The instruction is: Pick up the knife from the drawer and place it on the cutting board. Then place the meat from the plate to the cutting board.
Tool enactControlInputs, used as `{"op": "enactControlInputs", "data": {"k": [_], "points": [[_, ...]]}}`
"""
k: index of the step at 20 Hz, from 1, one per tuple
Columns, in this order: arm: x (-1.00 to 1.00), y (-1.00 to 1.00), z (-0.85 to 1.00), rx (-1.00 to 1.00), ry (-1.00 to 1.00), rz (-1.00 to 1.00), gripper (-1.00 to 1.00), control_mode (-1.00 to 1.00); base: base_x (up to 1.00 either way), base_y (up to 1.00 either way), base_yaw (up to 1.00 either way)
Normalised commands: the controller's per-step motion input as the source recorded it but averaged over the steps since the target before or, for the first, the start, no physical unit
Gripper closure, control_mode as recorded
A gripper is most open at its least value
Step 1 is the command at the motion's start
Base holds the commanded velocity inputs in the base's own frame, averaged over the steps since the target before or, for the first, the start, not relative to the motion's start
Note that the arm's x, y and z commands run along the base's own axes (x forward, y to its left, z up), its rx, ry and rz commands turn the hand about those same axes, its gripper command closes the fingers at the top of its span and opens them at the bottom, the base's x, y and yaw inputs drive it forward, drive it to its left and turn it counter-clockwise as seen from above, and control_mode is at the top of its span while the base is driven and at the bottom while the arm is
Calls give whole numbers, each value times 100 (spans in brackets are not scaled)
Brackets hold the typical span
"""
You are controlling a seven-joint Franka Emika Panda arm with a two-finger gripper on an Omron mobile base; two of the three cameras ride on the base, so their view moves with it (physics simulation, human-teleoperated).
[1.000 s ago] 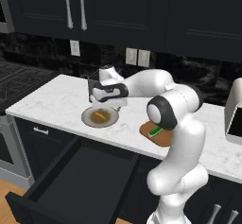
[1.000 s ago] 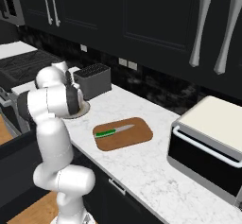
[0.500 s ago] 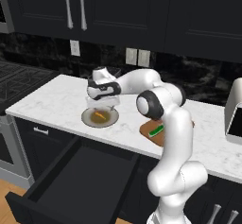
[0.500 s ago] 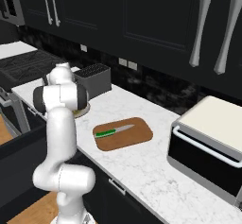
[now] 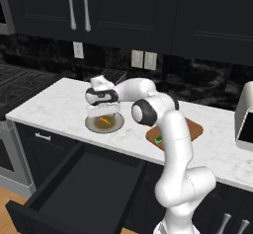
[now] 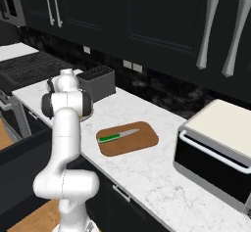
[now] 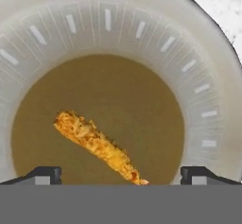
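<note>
With the green-handled knife (image 6: 111, 138) already lying on the reddish-brown wooden cutting board (image 6: 142, 143), the tool (image 7: 120, 173) hangs spread wide over the round greyish-cream plate (image 7: 208, 76) near the bench's front edge, poised to straddle the thin orange-brown meat strip (image 7: 97, 145).

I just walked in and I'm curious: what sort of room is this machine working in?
A kitchen, computer-rendered by the look of it. A marble-look counter runs under dark cabinets, with a cutting board holding a knife, and a plate with meat.

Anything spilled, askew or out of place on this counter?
Nothing stands out. The green-handled knife lies flat on the reddish-brown wooden cutting board, and the orange-brown meat strip sits inside the round cream plate.
</note>
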Motion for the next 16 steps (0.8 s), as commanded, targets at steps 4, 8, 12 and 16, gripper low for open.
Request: {"op": "enactControlInputs", "data": {"k": [4,8,12,16], "points": [[9,13,-16,-3,2,3,-100,-100,0,0,0],[0,3,-23,0,6,6,-100,-100,0,0,0],[0,0,-27,0,1,6,-100,-100,0,0,0],[-1,-1,-36,0,4,3,-100,-100,0,0,0]]}}
